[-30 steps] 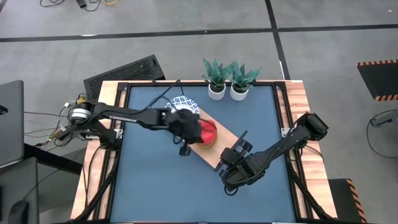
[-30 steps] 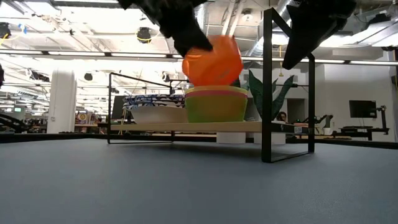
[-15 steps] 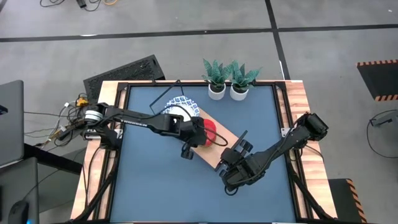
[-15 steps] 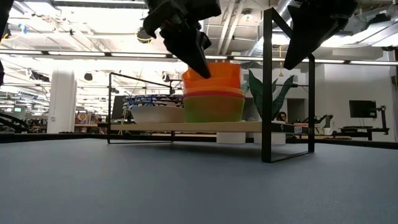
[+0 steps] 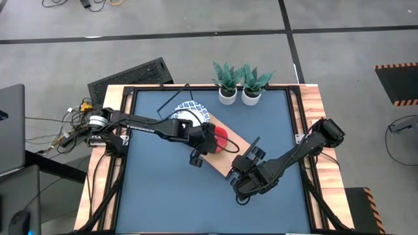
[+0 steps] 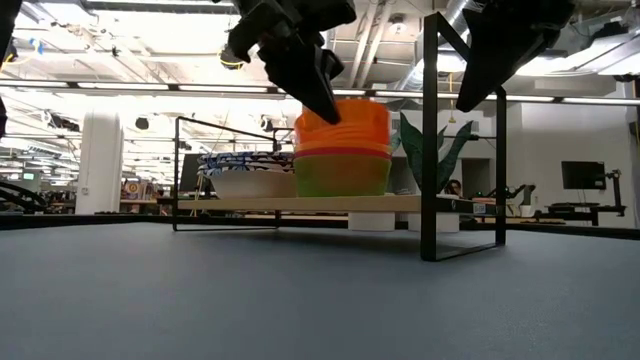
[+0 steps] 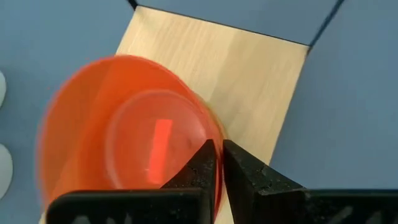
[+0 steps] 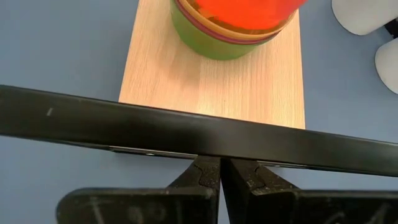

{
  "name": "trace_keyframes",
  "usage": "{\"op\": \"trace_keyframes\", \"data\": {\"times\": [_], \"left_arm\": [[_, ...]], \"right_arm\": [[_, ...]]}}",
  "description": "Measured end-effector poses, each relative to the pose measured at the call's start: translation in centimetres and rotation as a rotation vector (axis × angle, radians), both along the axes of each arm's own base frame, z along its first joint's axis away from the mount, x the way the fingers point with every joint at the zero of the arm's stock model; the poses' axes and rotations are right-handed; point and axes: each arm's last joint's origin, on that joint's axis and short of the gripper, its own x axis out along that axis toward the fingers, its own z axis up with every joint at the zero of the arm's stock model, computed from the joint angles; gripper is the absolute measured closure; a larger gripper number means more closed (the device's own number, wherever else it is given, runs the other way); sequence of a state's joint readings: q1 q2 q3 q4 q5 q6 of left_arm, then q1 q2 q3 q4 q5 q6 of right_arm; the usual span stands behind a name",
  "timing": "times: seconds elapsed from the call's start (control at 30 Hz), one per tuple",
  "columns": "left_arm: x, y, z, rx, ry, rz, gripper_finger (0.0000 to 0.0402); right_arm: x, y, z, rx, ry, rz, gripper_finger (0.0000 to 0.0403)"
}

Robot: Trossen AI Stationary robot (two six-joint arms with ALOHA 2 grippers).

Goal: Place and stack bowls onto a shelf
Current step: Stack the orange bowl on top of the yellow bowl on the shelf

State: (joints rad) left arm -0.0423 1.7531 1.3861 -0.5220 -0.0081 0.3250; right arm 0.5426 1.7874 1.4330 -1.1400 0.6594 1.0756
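Clamping the black wire frame [image 8: 186,134] at the near end of the shelf [image 5: 230,151]: right pincer [image 5: 251,155], fingers together on the bar, holding at the table's [image 5: 163,196] middle right. Gripping the rim of the red bowl [image 7: 127,130]: left pincer [image 7: 217,163], fingers closed on the bowl wall, reached in from the left side over the shelf's middle. Red bowl nested on top of the small-bowl stack, with the green bowl [image 8: 214,46] lowest on the light-wood board. Just beyond, toward the shelf's far end: stack of white bowls [image 5: 189,114] with blue patterned rims, resting on the same board. At the table's far edge: two white plant pots [image 5: 238,95], side by side, well apart from the shelf.
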Motion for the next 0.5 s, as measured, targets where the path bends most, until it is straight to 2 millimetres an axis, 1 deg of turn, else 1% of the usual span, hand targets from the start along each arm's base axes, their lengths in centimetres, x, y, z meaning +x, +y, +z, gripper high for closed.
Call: {"op": "trace_keyframes", "data": {"times": [0.23, 0.37, 0.5], "left_arm": [[-0.03, -0.59, 0.00, -0.002, 0.000, -0.044, 0.0338], [0.06, -0.78, 0.07, -0.008, -0.013, -0.015, 0.0308], [0.06, -0.84, 0.39, -0.030, -0.008, 0.022, 0.0288]], "right_arm": [[0.00, 0.00, 0.00, 0.004, -0.004, -0.006, 0.0372], [0.00, 0.00, 0.00, 0.004, -0.004, -0.007, 0.0372], [0.05, 0.03, 0.00, 0.007, -0.009, -0.007, 0.0372]]}}
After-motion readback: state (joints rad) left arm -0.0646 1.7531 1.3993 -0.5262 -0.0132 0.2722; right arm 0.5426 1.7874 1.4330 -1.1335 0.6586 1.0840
